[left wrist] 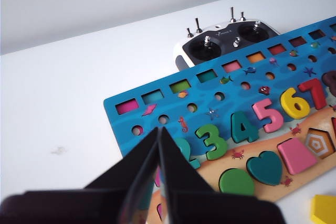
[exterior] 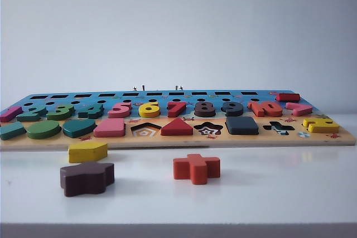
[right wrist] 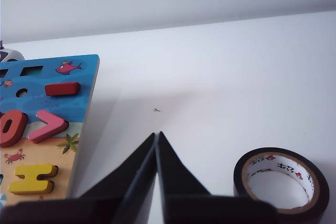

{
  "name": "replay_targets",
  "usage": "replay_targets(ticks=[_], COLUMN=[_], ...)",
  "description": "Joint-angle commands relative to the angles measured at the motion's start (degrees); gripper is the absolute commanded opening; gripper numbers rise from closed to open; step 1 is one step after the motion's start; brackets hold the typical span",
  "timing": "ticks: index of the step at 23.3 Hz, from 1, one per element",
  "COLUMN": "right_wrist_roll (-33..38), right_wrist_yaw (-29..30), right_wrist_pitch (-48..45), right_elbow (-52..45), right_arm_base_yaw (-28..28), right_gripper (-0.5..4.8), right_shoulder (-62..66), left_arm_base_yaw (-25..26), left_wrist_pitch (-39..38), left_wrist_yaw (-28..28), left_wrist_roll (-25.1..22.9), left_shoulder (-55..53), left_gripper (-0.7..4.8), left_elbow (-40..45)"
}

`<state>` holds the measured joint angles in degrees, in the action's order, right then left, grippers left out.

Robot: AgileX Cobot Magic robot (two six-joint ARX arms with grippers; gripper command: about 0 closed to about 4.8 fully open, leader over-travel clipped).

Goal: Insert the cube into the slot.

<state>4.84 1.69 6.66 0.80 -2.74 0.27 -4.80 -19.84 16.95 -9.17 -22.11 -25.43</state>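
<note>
Cube (exterior: 241, 125) seated in its slot in the puzzle board's (exterior: 178, 139) front row, exterior view. Left wrist view: left tool (left wrist: 158, 132), jaws closed and empty, above the board's number row. Right wrist view: right tool (right wrist: 157, 136), closed and empty, over bare tabletop (right wrist: 210, 87) near a tape roll (right wrist: 281, 182).

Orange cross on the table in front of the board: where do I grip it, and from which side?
Likely from above: the orange cross lies flat, clear of the brown flower block. Pinch one arm across its two parallel sides, not the notched corners.
</note>
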Motion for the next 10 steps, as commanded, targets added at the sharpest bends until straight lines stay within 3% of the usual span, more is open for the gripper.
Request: replay_targets(ticks=[1, 6, 10], right_wrist_roll=[-0.2, -0.4, 0.0], right_wrist_yaw=[-0.3, -1.7, -1.7], right_wrist_pitch=[-1.1, -2.3, -2.3], right_elbow=[0.2, -0.3, -0.3], right_arm_base_yaw=[-0.1, -0.1, -0.1], right_gripper=[-0.05, -0.05, -0.04], right_shoulder=[-0.1, -0.1, -0.1], left_arm_base_yaw=[0.1, 0.1, 1.1], left_wrist_pitch=[4.2, 8.4, 10.3], left_wrist_yaw=[-4.3, -9.9, -11.3], left_wrist_roll=[1.6, 3.2, 3.2], left_shoulder=[3.0, 9.6, 15.3], left_gripper=[0.17, 0.17, 0.17], left_elbow=[3.0, 10.1, 14.5])
